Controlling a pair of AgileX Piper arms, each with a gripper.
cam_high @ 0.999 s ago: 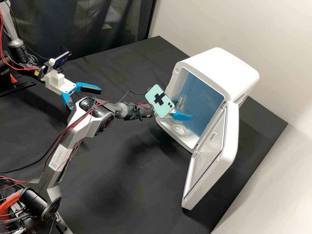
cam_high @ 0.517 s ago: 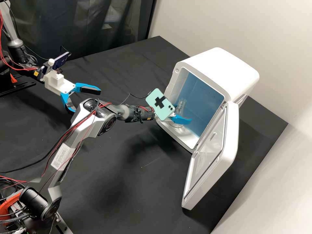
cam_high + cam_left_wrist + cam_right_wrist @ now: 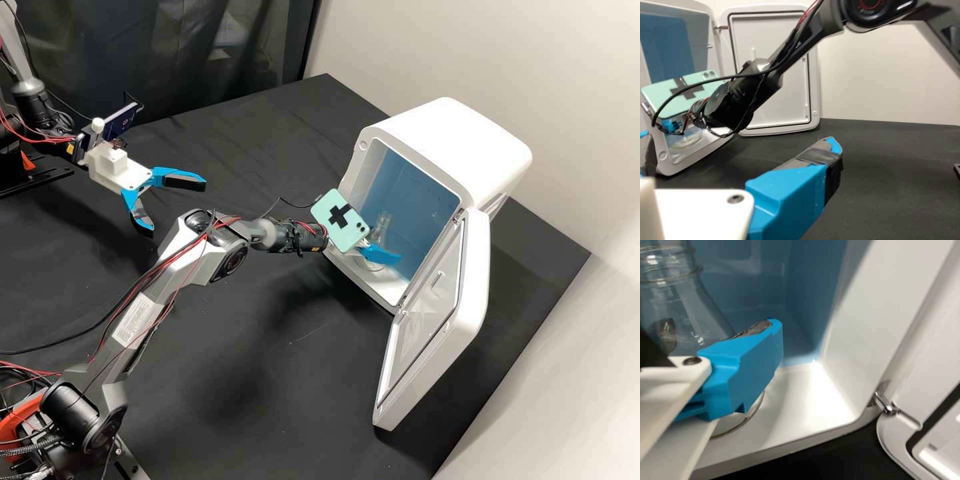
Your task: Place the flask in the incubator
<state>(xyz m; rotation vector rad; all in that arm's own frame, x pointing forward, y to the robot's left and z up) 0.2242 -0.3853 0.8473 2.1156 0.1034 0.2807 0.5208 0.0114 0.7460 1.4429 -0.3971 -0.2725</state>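
A: Sunk deeper and lower than a second ago, with the right claw (image 3: pixel 375 248) well inside the incubator (image 3: pixel 453 143), close to its floor.

B: Gripping anything?

A: Clamped narrow on the flask (image 3: pixel 382 225), low on its glass body. Presses one blue finger (image 3: pixel 742 367) against the glass in the right wrist view. Holds it upright, at or just above the white floor; cannot tell whether touching.

B: And beyond that?

A: Leaves the left claw (image 3: pixel 175 205) spread wide, holding nothing, above the bench (image 3: pixel 267 347) near 10 o'clock in the high view, well apart. Shows the door (image 3: pixel 433 313) hanging open at 5 o'clock of the box.

B: Which step?

A: Setting down, judging by the pose. Next: seat the base flat, ease the grip open, then back straight out toward 9 o'clock without clipping neck or frame.
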